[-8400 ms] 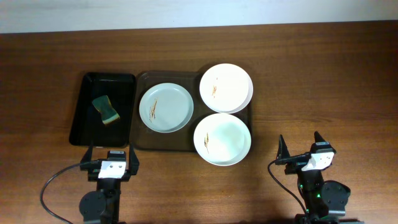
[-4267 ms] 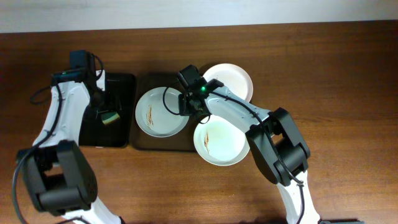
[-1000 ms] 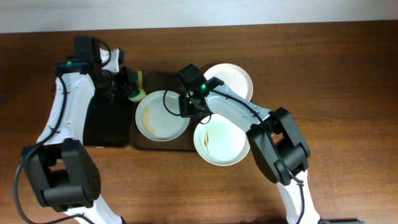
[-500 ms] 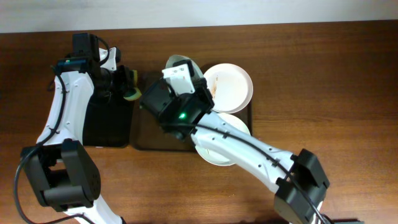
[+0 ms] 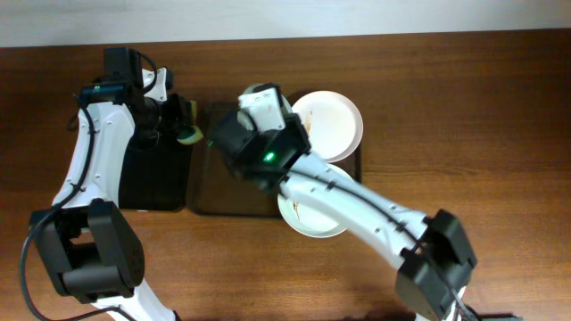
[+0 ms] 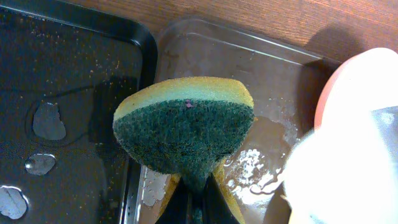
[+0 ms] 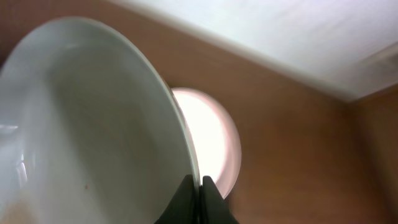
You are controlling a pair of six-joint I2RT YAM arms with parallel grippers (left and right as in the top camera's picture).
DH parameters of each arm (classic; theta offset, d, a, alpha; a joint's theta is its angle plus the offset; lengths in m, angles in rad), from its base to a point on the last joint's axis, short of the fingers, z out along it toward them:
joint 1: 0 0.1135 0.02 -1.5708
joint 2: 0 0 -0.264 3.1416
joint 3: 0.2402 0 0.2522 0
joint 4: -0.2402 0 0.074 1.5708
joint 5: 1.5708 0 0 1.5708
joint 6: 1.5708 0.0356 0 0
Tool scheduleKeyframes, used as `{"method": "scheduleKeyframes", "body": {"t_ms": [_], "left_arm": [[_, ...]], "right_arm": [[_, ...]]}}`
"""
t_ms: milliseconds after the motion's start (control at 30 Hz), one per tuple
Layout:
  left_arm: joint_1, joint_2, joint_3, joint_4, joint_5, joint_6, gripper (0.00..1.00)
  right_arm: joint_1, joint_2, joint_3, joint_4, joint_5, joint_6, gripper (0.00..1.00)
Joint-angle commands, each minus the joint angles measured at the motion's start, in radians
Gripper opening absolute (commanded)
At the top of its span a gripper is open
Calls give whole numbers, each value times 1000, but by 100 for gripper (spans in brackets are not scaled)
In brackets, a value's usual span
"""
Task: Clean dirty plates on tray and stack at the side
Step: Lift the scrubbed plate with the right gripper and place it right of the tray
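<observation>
The left gripper (image 6: 198, 198) is clamped hard on a sponge (image 6: 186, 130). The green scrubby face points at the wrist camera, with the yellow layer along the top and poking out low beside the fingers. Only the dark tips of the fingers show, since the frame's bottom edge cuts off the rest. Just beyond the sponge is a wet corner of the tray (image 6: 249, 68), and to the fingers' left is the black tray (image 6: 68, 81), speckled with crumbs and a few water drops. To the fingers' right, a big white-and-pinkish blur fills the corner, way too out of focus to say what it is. The right gripper (image 7: 199, 190) is pinched on the rim of the held plate (image 7: 81, 124). That plate is pale, tipped up on edge and spreads out left of the fingers, with its lower left part cut off by the frame. Past those fingertips a second plate (image 7: 211, 143) lies flat but is blown out to a glowing white, so no smears can be made out there. Beyond it are the wooden table (image 7: 292, 174) and a pale wall (image 7: 280, 37). From overhead, the right wrist hangs over the tray and hides its own fingers and nearly all of the held plate. The arm also covers part of a third plate (image 5: 312, 223) at the tray's near edge, where one brown smear peeks out.
</observation>
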Motion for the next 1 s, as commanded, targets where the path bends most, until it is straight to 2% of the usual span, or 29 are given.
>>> {"method": "scheduleKeyframes", "body": {"t_ms": [0,67,100,200,300,400,600,633,700,767,867,967], "left_arm": [[2,-2,10,2,-4,6,1],[2,-2,8,2,-4,6,1],[2,-2,4,2,-12,6,1],[0,-2,0,-3,-31,6,1],[-2,-2,0,-3,-33,6,1],[-2,-2,0,-2,-33,6,1],[-2,-2,0,-2,-33,6,1],[-2,-2,0,-2,-33,6,1],[-2,-2,0,-2,-33,6,1],[-2,-2,0,-2,-33,6,1],[-2,-2,0,-2,-33,6,1],[-2,-2,0,-2,-33,6,1]], "right_arm": [[-183,-84,10,-34,-481,8,4],[-311,-110,10,-55,-649,8,4],[-433,-117,10,-82,-779,8,4],[-651,-117,7,-166,-888,8,4],[-816,-116,-13,-217,-887,8,4],[-969,-115,-108,-223,-887,9,4],[-1130,-115,-384,-56,-890,58,4],[-1142,-115,-410,-28,-891,58,10],[-1143,-116,-404,-19,-918,45,75],[-1143,-116,-374,-30,-1040,-47,80],[-1121,-153,-327,-93,-1228,-77,79],[-1028,-195,-327,-146,-1253,-106,75]]}}
